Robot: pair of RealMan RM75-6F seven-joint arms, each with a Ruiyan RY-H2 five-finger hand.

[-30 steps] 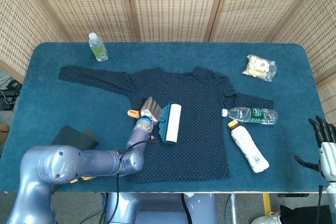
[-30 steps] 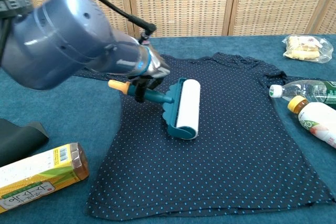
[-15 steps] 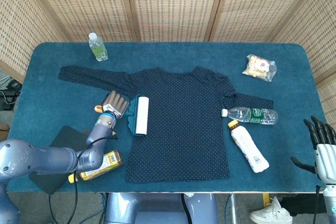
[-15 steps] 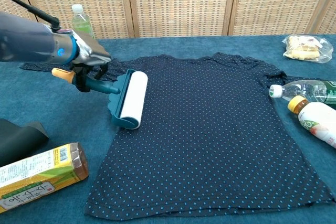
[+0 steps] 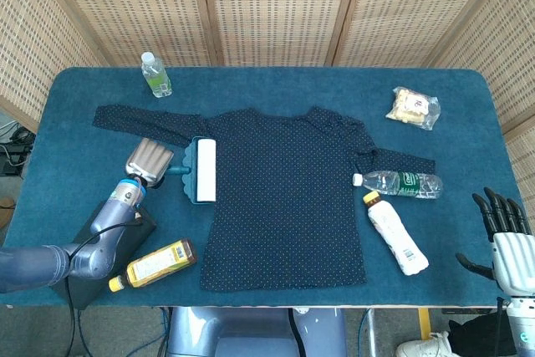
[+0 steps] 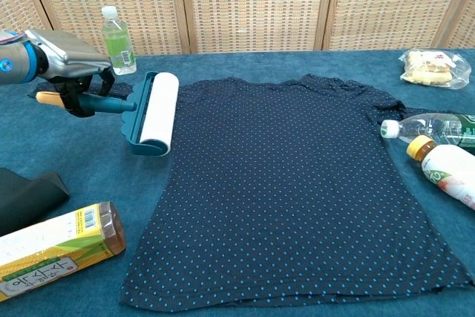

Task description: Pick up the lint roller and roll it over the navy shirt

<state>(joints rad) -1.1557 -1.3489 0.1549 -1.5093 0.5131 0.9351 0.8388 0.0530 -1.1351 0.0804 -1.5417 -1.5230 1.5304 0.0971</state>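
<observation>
The navy dotted shirt (image 5: 284, 181) (image 6: 297, 183) lies flat across the middle of the table, sleeves spread. My left hand (image 5: 148, 160) (image 6: 63, 57) grips the teal handle of the lint roller (image 5: 201, 170) (image 6: 154, 111). Its white roll lies at the shirt's left edge, by the armpit, partly over the blue cloth. My right hand (image 5: 504, 236) hovers off the table's right front corner with fingers spread, holding nothing; the chest view does not show it.
A green-drink bottle (image 5: 155, 74) (image 6: 116, 31) stands at the back left. A clear bottle (image 5: 399, 182) and a white bottle (image 5: 395, 232) lie right of the shirt. A snack bag (image 5: 413, 107) sits back right. A yellow bottle (image 5: 153, 263) and a black pouch (image 6: 26, 197) lie front left.
My left hand has drawn the roller leftward across the shirt, from its middle-left to its left edge. The right hand has shifted slightly.
</observation>
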